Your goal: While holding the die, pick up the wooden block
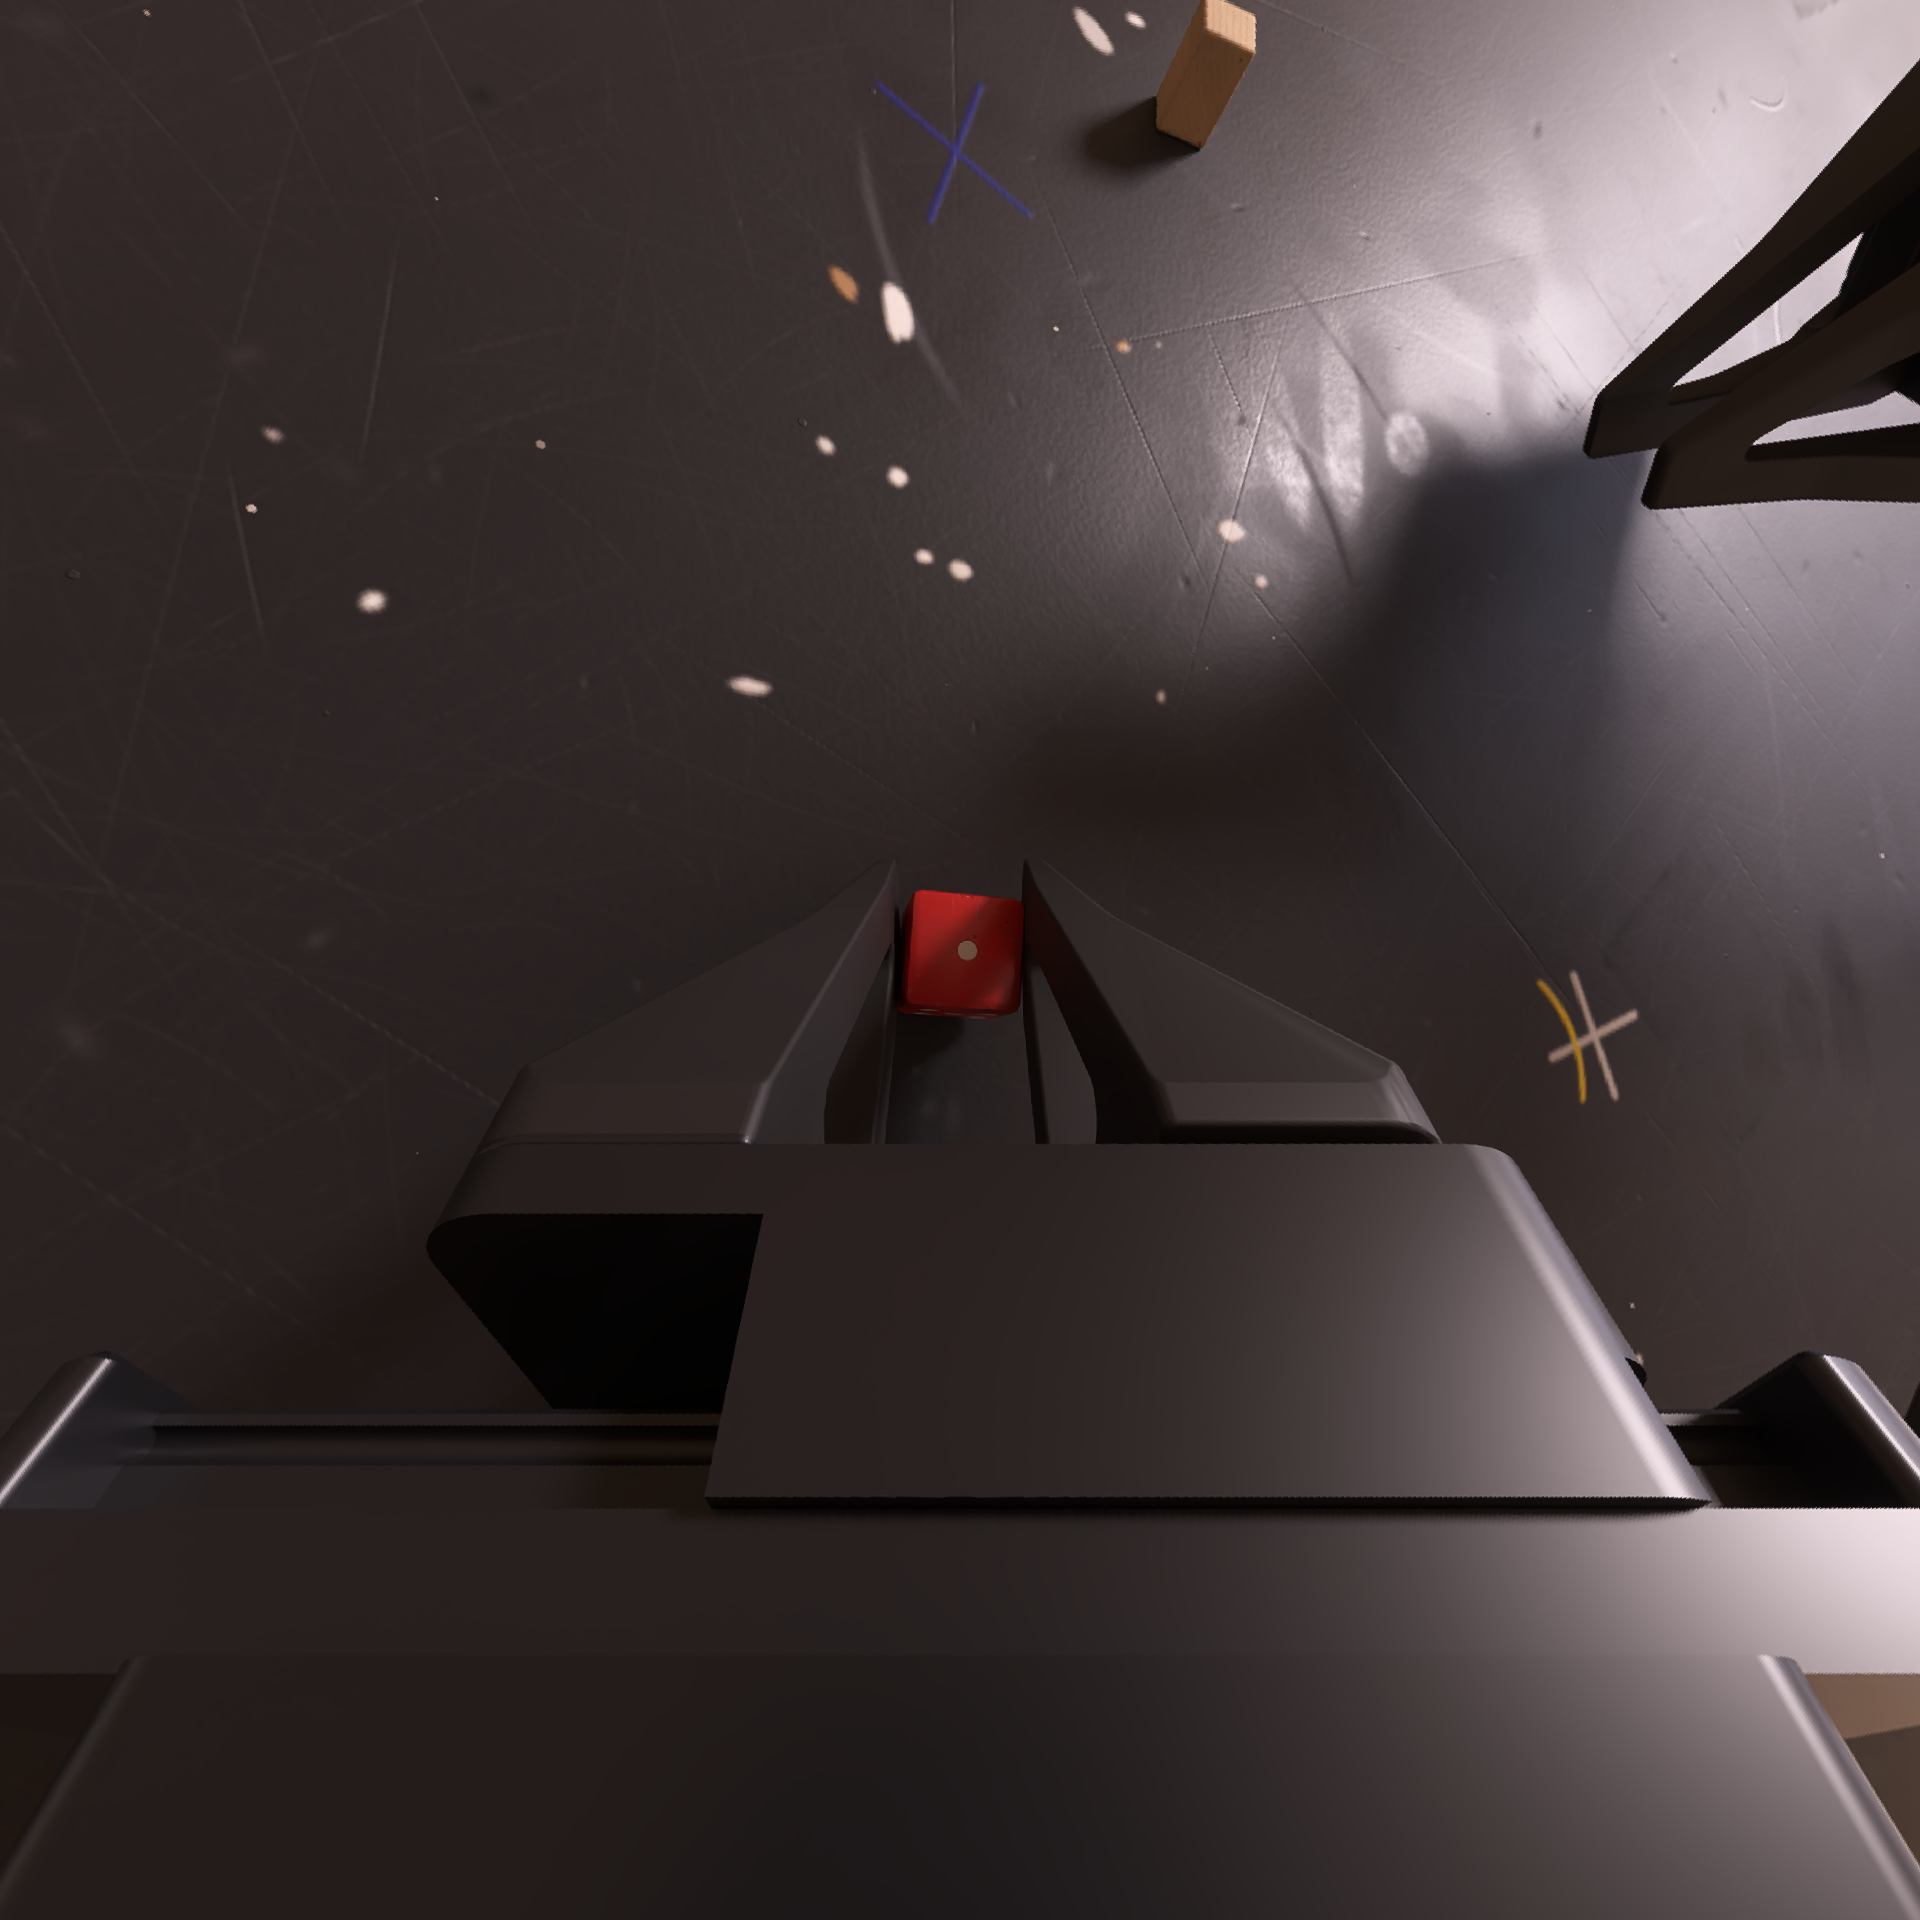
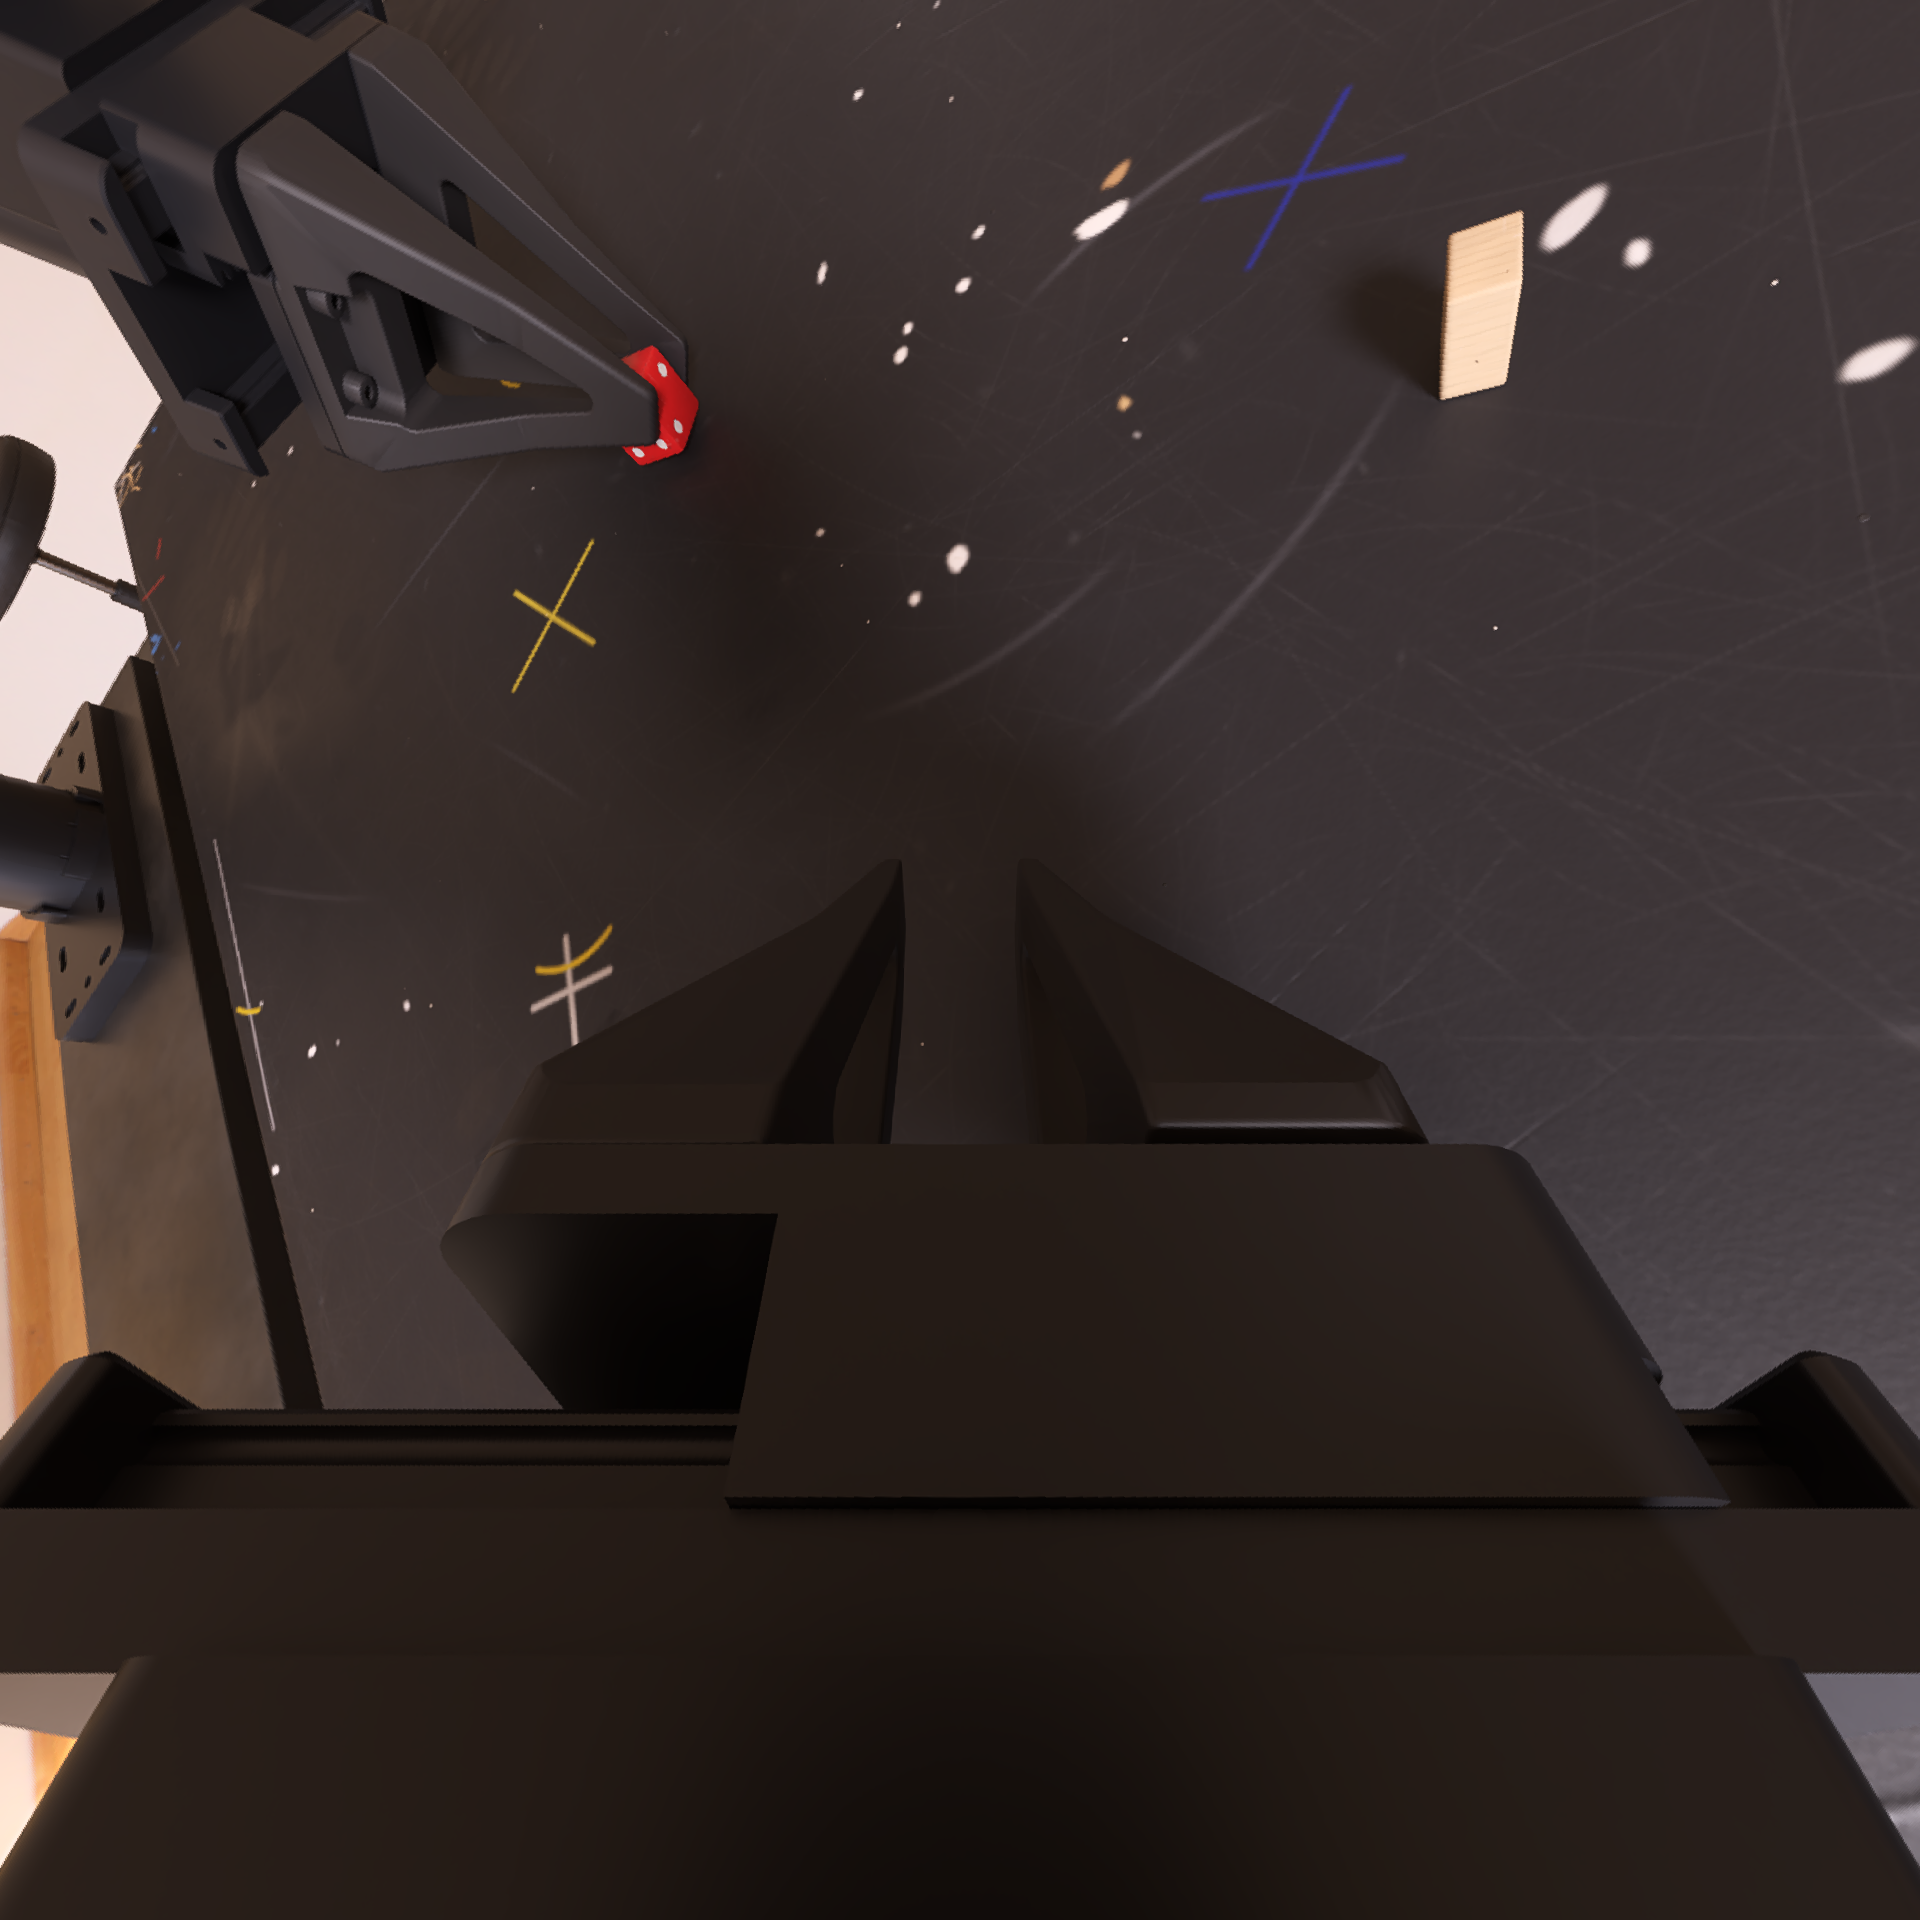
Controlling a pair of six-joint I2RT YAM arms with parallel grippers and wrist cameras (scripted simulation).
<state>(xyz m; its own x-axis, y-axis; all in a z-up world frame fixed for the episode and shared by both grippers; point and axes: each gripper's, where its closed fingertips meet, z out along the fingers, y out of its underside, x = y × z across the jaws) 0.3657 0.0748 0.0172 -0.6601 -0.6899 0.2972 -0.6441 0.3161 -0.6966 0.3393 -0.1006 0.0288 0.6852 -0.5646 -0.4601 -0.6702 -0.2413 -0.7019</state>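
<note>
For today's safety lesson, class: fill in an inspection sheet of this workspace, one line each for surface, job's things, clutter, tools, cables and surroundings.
Surface: dark table, scratched, with pale flecks, a blue cross and yellow crosses.
Job's things: red die between the left tool's fingers; wooden block upright near the blue cross, untouched.
Clutter: nothing seen.
Tools: left tool shut on the die; right tool open, empty, short of the block.
Cables: nothing seen.
Surroundings: wooden edge beyond the table.
</note>
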